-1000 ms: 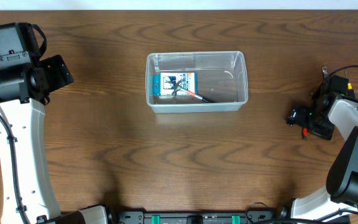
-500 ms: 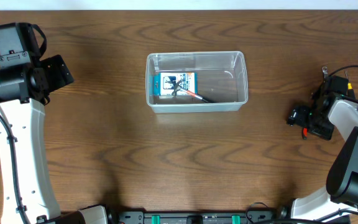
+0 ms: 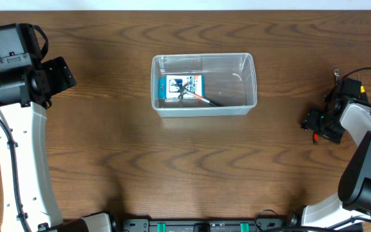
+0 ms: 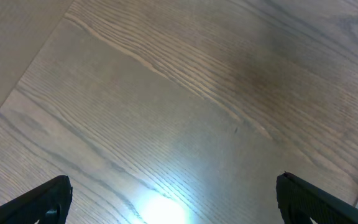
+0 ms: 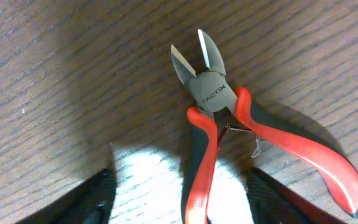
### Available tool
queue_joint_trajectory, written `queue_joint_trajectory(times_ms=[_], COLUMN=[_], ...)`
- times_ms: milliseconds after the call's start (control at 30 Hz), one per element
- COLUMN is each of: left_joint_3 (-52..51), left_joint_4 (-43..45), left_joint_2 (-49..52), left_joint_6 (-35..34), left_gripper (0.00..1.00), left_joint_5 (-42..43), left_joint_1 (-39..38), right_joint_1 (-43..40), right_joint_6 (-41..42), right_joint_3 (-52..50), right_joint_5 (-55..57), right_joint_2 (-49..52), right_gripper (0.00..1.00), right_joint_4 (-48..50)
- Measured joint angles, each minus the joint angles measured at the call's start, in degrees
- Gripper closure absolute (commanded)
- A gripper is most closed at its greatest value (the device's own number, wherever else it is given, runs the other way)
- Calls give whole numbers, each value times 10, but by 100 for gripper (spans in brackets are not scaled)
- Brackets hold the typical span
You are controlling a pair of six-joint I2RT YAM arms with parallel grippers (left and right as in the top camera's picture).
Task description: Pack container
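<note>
My right pincer point(image 5: 188, 199) wide, hovering over red-handled TACTIX diagonal cutters point(image 5: 213, 96) lying on brown wood-grain surface point(image 3: 172, 167). My left pincer point(image 4: 179, 205) wide above wood. Clear container point(image 3: 203, 59) mid-surface, well apart from both.

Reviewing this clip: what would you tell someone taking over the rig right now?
Left gripper: open, empty, over bare table to the left of the container.
Right gripper: open, low over the red-handled cutters, not closed on them.
Cutters lie on the table, right of the container.
Done: a blue-and-white box and a slim tool are in the container.
Left: grasp the cutters, carry them over, release them inside.
</note>
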Motion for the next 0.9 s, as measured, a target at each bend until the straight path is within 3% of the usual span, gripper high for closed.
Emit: queue_joint_trajectory(times_ms=[67,233,900], left_joint_3=[0,0,0], left_joint_4=[0,0,0], left_joint_2=[0,0,0], left_joint_6=[0,0,0], left_gripper=[2,2,2], left_joint_5=[0,0,0], left_joint_1=[0,0,0], right_joint_1=[0,0,0], right_joint_6=[7,24,45], right_joint_3=[0,0,0], right_joint_5=[1,2,5], right_joint_2=[0,0,0], right_gripper=[47,48,68], right_joint_4=[0,0,5])
